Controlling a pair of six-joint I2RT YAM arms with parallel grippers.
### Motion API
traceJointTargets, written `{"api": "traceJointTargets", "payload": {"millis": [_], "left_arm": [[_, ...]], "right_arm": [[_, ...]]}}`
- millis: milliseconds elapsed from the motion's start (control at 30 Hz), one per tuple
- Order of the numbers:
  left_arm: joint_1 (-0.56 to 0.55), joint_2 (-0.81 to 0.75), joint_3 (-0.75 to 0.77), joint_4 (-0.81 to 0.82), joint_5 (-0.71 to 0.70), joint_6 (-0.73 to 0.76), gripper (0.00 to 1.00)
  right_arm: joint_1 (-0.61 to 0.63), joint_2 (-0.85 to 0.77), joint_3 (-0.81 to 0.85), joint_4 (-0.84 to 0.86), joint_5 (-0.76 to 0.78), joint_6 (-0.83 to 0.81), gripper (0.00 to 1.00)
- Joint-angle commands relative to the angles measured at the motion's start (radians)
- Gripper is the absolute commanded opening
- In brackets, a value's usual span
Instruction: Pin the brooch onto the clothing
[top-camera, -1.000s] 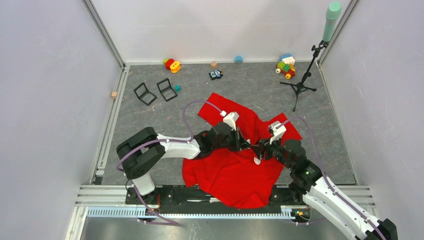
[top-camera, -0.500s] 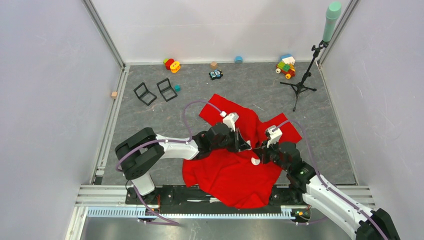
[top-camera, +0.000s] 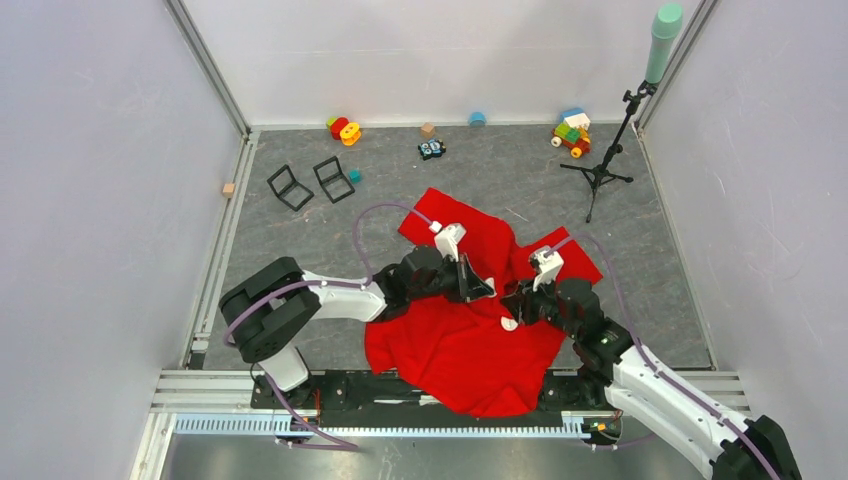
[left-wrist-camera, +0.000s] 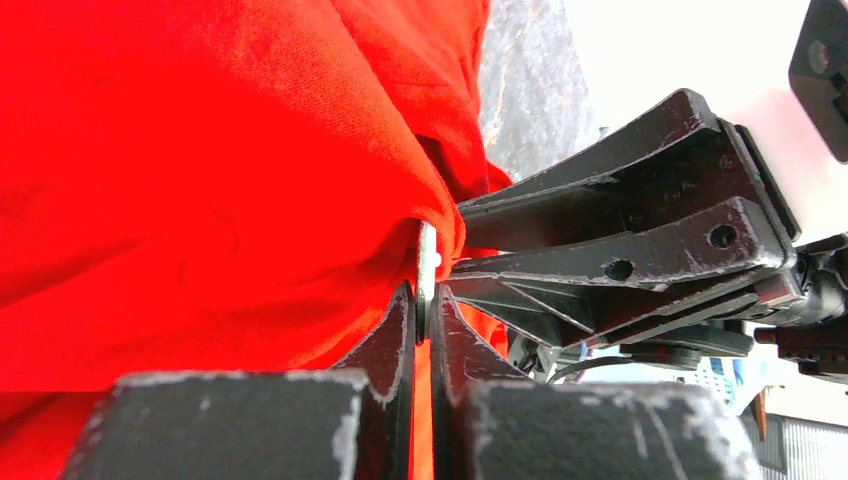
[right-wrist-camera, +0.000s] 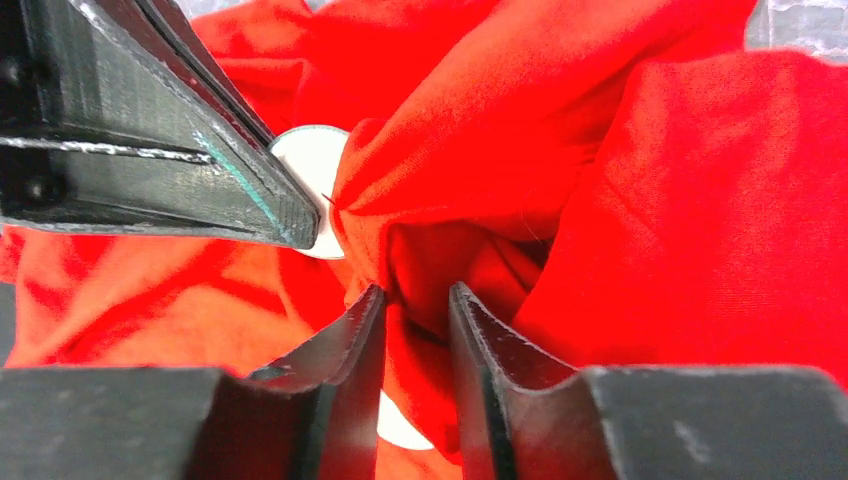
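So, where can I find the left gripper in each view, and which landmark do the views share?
Top external: the left gripper is just right of centre, over the red T-shirt.
Left wrist: bottom centre, shut on a thin white disc seen edge-on.
Right wrist: the black wedge at upper left, its tip beside that disc.
Shared landmark: the red T-shirt, in all three views.

T-shirt (top-camera: 470, 350): matt red cloth | brooch (right-wrist-camera: 318, 160): smooth white disc | fingers (right-wrist-camera: 150, 150): matt black plastic | table (top-camera: 480, 170): mottled grey, matt
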Motion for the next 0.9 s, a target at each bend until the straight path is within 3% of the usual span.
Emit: {"api": "traceJointTargets", "payload": {"millis": [0, 133, 333, 467, 867], "left_arm": [[0.033, -0.073, -0.014, 0.163, 0.08, 0.006, 0.02], [0.054, -0.092, -0.043, 0.184, 0.198, 0.037, 0.02], [0.07, -0.171, -0.097, 0.153, 0.329, 0.106, 0.02], [0.085, -0.206, -0.107, 0.111, 0.395, 0.129, 0.02], [0.107, -0.252, -0.1, 0.135, 0.574, 0.101, 0.02]], "right_arm": [[0.002, -0.034, 0.14, -0.159, 0.042, -0.031, 0.44], [0.001, -0.094, 0.2, -0.195, 0.026, -0.063, 0.7], [0.001, -0.133, 0.233, -0.139, -0.168, -0.133, 0.88], [0.0, -0.114, 0.255, -0.089, -0.308, -0.146, 0.92], [-0.001, -0.224, 0.173, -0.007, -0.417, -0.124, 0.93]]}}
